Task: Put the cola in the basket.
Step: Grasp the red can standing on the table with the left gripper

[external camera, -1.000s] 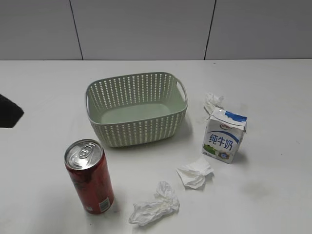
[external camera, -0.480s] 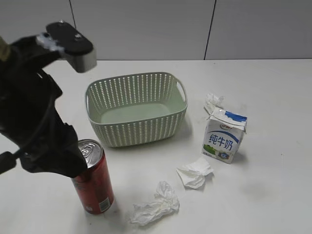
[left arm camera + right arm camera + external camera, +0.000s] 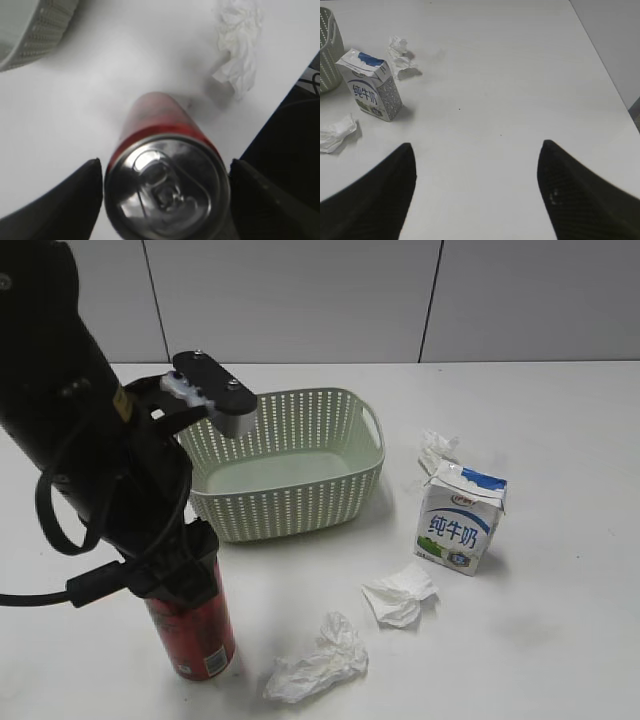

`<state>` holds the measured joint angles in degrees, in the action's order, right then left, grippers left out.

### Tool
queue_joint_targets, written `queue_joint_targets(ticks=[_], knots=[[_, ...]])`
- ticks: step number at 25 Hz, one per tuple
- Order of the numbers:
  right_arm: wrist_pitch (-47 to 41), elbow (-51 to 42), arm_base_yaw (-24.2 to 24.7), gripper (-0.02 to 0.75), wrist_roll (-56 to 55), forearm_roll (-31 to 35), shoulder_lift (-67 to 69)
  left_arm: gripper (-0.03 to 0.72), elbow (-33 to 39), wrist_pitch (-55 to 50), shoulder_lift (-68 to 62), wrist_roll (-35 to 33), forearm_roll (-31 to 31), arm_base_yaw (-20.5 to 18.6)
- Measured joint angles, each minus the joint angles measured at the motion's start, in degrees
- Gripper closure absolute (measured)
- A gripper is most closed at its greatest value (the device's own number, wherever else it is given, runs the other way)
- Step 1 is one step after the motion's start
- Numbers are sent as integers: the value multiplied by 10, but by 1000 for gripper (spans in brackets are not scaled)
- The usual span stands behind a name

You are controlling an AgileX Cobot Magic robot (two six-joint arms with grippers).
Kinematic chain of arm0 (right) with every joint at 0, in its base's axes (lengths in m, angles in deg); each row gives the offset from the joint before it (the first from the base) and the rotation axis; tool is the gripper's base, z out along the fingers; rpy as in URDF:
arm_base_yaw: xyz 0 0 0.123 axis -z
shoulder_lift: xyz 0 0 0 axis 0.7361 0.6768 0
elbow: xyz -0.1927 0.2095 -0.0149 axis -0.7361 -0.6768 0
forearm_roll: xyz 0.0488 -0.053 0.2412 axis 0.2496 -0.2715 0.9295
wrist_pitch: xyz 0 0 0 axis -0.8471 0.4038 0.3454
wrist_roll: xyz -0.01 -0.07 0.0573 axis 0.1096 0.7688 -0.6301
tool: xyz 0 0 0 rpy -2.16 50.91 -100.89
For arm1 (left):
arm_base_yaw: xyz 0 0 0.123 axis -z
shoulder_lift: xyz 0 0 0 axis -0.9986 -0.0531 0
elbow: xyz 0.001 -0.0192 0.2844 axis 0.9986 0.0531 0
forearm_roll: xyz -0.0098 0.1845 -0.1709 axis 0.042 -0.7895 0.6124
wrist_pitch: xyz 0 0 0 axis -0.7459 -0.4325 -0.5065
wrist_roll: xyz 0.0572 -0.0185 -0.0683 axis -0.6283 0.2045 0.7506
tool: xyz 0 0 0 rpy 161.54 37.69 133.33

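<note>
1. Standing upright on the white worktop (image 3: 560,440) at the near left, the cola (image 3: 200,635) shows only its lower red body and white label patch in the exterior view; its top is hidden behind the black left arm.
2. From the left wrist view, the cola (image 3: 167,180) sits between the two dark fingers (image 3: 60,200) of the left gripper (image 3: 165,197), with its silver pull-tab top at their level.
3. One finger lies just beside the can's rim on the left, the other just beside it on the right; a thin pale gap shows on the left side, and I cannot tell whether the right one touches.
4. The left fingers are spread about as wide as the can, flanking it rather than clearly pressing on it.
5. The basket (image 3: 290,455), pale green with perforated sides, stands just beyond the cola, toward the far side of the worktop, and holds nothing visible.
6. A white-and-blue milk carton (image 3: 460,518) stands upright to the right of the basket.
7. Three crumpled tissues lie about: one (image 3: 315,665) near and just right of the cola, one (image 3: 400,595) near the carton's base, one (image 3: 437,450) just beyond the carton.
8. The right gripper (image 3: 475,195) hangs over bare worktop well to the right of the carton, its fingers (image 3: 367,200) spread wide with nothing between them.
</note>
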<state>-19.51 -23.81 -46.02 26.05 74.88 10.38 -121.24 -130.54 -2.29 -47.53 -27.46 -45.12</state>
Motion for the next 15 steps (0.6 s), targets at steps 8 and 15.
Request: queue_joint_targets(ticks=[8, 15], knots=[[0, 0, 0, 167, 0, 0, 0, 93, 0, 10, -21, 0, 1, 0], [0, 0, 0, 167, 0, 0, 0, 101, 0, 17, -53, 0, 4, 0]])
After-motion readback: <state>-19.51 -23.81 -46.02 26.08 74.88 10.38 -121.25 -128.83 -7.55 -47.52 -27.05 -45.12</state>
